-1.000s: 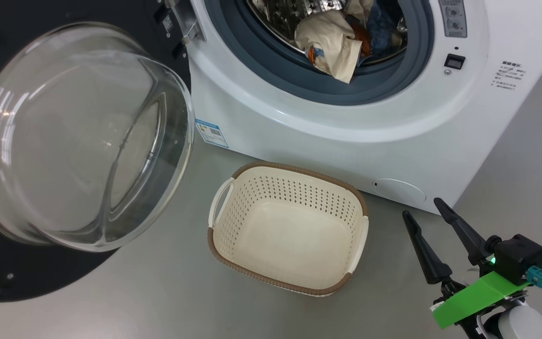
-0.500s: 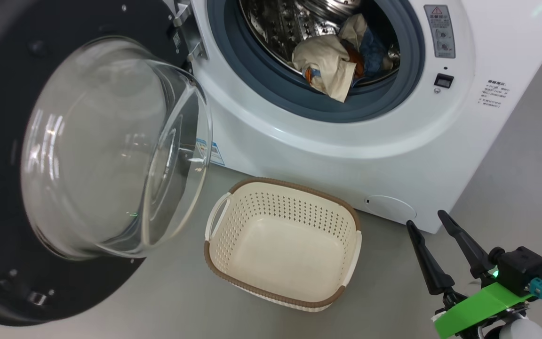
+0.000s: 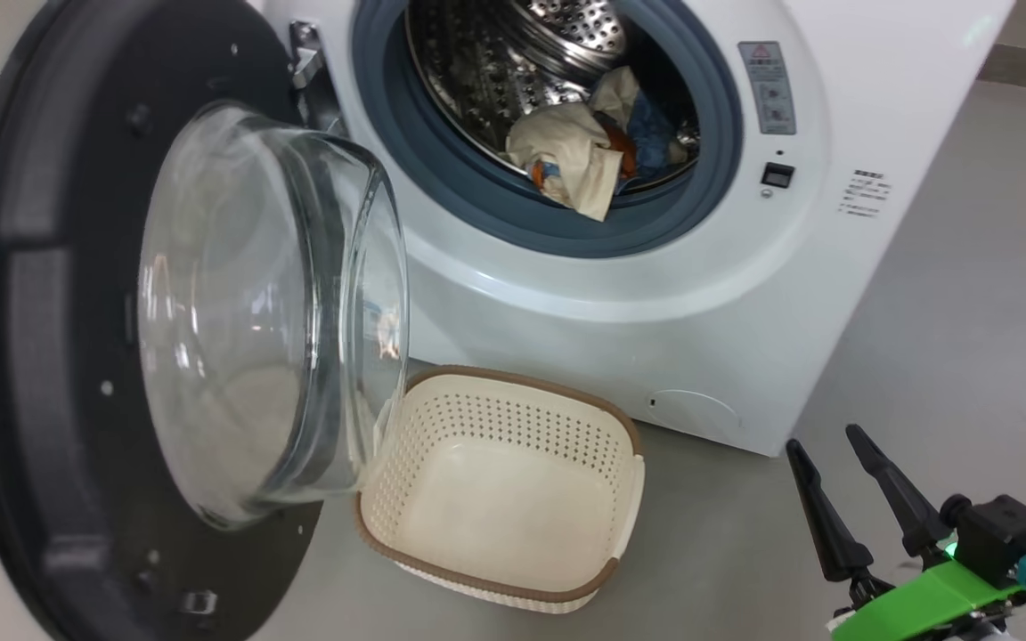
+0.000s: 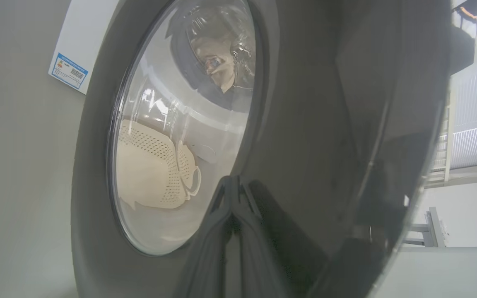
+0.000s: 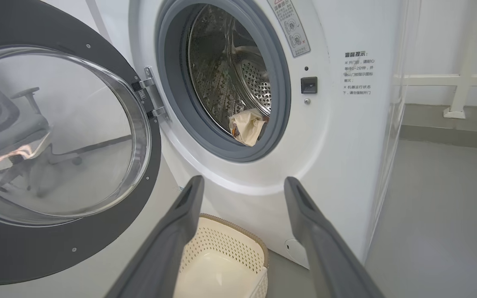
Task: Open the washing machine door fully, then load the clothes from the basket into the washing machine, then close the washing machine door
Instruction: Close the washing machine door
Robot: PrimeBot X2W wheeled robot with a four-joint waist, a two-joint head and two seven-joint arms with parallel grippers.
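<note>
Jaws pressed together on the left gripper (image 4: 232,182), spread and empty on the right gripper (image 3: 825,441); the washing machine (image 3: 566,338) is loaded, its door (image 3: 41,267) hangs open with only closing left, the basket (image 3: 513,385) in front sits empty, the clothes (image 3: 575,160) in the drum (image 3: 486,80).

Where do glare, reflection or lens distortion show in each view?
Head view: glare streaks on the glass bowl of the washing machine door. Left wrist view: the basket looks warped through that glass. Right wrist view: an office chair shows faint in the glass; the open right gripper looks stretched.
</note>
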